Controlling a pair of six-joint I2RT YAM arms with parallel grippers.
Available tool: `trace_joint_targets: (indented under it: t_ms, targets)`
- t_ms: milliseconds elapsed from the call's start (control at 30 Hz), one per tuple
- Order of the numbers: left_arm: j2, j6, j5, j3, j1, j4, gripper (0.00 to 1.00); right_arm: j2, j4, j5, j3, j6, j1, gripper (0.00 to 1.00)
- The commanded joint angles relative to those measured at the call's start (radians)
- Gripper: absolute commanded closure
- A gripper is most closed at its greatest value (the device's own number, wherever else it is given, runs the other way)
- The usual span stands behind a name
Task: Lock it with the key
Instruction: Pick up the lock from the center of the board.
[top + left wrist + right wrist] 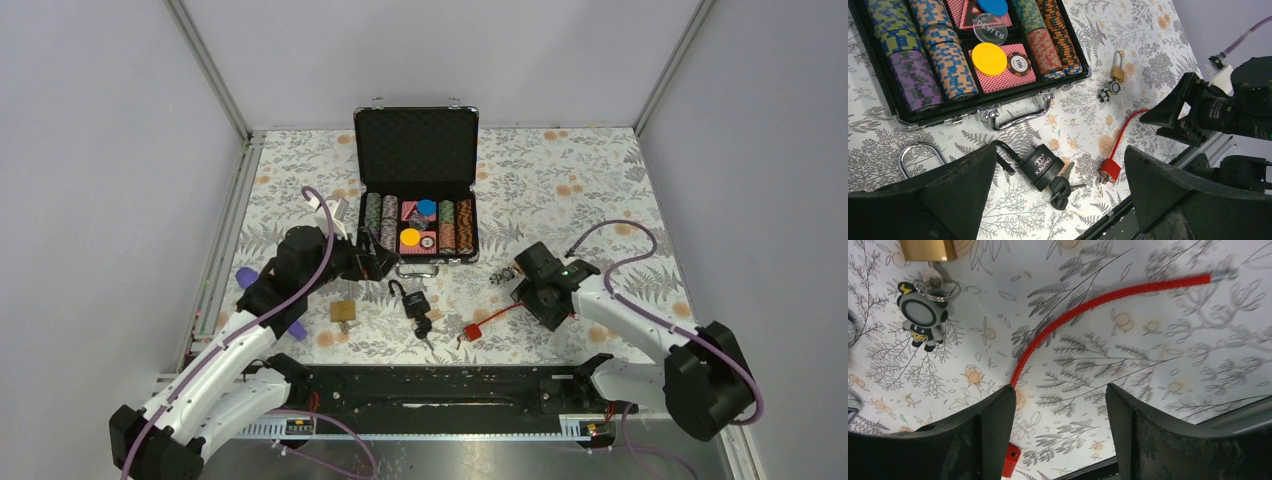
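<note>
1. Jaws: left gripper (1060,156) is spread wide and holds nothing. Right gripper (1060,390) is also wide and empty, over the red cable lock (1073,315).
2. Near edge, centre: black padlock (1040,165) lies flat with its shackle apparently open and the key bunch (1060,191) touching its base.
3. Left of it: brass padlock (343,311).
4. Mid-desk, right: small brass padlock (1118,74) with figure keyring (922,316).
5. Far centre: chip case (417,150), lid up.

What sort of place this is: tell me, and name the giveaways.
Most likely a robot test booth, not a home: plain grey walls box in a flower-patterned table, two arms are bolted to a black rail, and padlocks lie beside a poker chip case.
</note>
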Motion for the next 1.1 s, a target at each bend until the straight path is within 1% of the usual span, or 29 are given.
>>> trace_joint_targets:
  t_ms: [0,167,367,500,767,1067]
  targets:
    - [0.025,-0.025,-0.014,-0.016,-0.017,0.086,0.01,0.097,0.03,0.005,0.078,0.217,0.067,0.28]
    - [0.039,-0.032,-0.042,-0.017,-0.042,0.087,0.01,0.233,-0.091,0.023,0.216,0.325,0.108,0.33]
    - [0.042,-0.028,-0.069,-0.019,-0.047,0.085,0.01,0.346,-0.097,0.032,0.291,0.395,0.181,0.38]
    - [0.032,-0.029,-0.091,-0.022,-0.046,0.07,0.01,0.409,-0.133,0.03,0.324,0.439,0.22,0.43]
    - [0.005,-0.033,-0.136,-0.038,-0.047,0.048,0.01,0.464,-0.152,0.029,0.314,0.494,0.254,0.47]
    - [0.009,-0.042,-0.131,-0.041,-0.053,0.037,0.01,0.52,-0.129,0.04,0.307,0.508,0.254,0.63]
